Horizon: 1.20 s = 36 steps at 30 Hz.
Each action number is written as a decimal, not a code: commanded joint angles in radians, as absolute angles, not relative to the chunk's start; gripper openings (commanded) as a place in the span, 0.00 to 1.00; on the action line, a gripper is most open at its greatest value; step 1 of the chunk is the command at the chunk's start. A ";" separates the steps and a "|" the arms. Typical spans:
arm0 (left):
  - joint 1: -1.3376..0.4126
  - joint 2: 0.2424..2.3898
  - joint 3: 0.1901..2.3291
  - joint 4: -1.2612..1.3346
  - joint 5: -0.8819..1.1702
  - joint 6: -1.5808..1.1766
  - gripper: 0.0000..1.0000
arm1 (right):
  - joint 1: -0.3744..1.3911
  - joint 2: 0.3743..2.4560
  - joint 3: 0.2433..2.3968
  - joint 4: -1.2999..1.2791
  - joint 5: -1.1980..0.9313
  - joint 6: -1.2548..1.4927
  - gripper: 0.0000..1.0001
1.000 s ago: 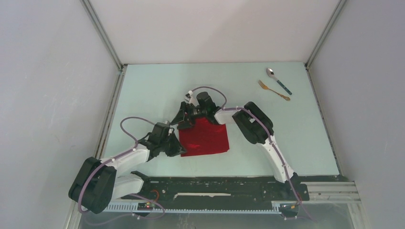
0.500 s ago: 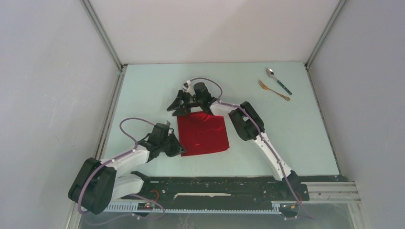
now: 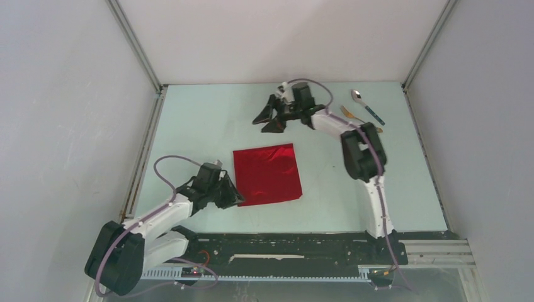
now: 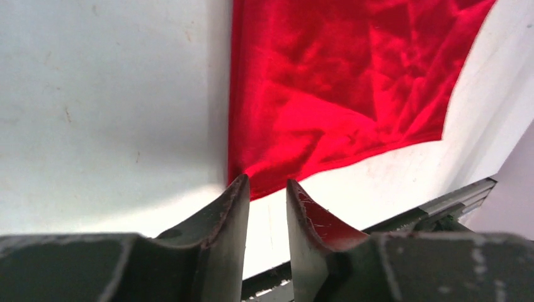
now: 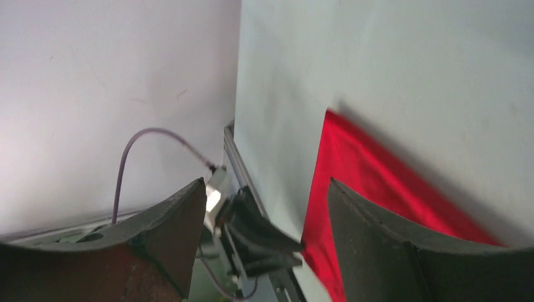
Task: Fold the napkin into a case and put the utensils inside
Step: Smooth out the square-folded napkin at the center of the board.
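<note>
Now: shiny bright-red square cloth napkin (image 3: 267, 174) spread flat, faintly creased. Left hand (image 3: 238, 198) at its near-left corner, barely parted, empty; right hand (image 3: 261, 124) beyond it, wide apart, empty.

A: Background?
B: Pale mint flat tabletop (image 3: 201, 126). Plain white enclosure walls (image 3: 283, 38) on three sides.
A: Frame?
B: Silver metal corner posts (image 3: 135, 44) slanting up from both back corners. Black flat rail (image 3: 302, 242) along the near edge, with a silver ribbed metal bar (image 3: 441, 253) touching its right end.
</note>
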State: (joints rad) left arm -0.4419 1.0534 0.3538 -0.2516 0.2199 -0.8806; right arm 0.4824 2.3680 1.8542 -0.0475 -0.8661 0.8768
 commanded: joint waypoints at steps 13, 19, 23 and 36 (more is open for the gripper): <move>-0.439 1.135 0.450 -0.224 0.248 -0.876 0.25 | 0.451 2.152 1.391 0.177 -0.965 0.751 0.76; -0.439 1.191 0.384 -0.168 0.229 -0.878 0.24 | 0.402 2.225 1.370 0.205 -0.940 0.755 0.75; -0.439 1.205 0.374 -0.152 0.229 -0.878 0.24 | 0.356 2.282 1.372 0.268 -0.949 0.782 0.75; -0.439 0.980 0.523 -0.375 0.223 -0.847 0.53 | 0.283 2.129 1.564 -0.335 -0.740 0.468 0.78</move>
State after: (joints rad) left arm -0.4393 1.0908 0.4381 -0.2653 0.2588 -0.8776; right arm 0.2905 2.2967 1.5486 -0.0387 -0.8860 0.6476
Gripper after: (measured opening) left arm 0.470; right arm 0.777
